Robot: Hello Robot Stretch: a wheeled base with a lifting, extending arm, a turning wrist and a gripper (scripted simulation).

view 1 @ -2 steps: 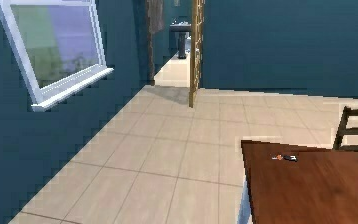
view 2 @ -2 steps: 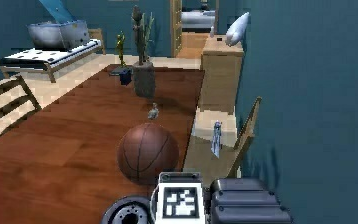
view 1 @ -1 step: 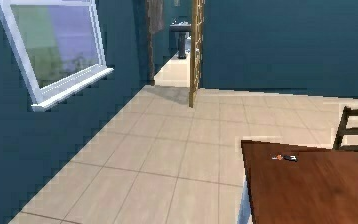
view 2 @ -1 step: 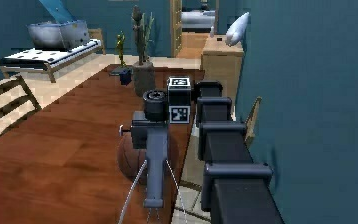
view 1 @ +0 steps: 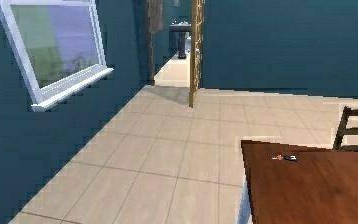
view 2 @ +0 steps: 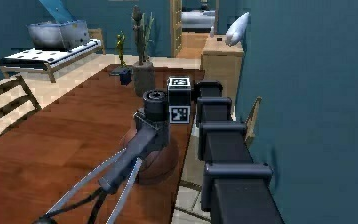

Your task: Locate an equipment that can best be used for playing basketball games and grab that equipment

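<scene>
Gripper (view 2: 95,196) above table (view 2: 47,150), round brown thing (view 2: 163,160) at its near side; grasp state: cannot tell. Centre fingers, lift slowly.

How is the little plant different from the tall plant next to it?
The little plant is short, in a blue pot; the tall plant reaches much higher, in a bigger dark pot. The little plant looks yellow-green, the tall plant darker. Both stand upright, side by side.

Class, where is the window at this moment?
On the forward view's left, the window sits in the dark blue wall, left of the open doorway.
</scene>
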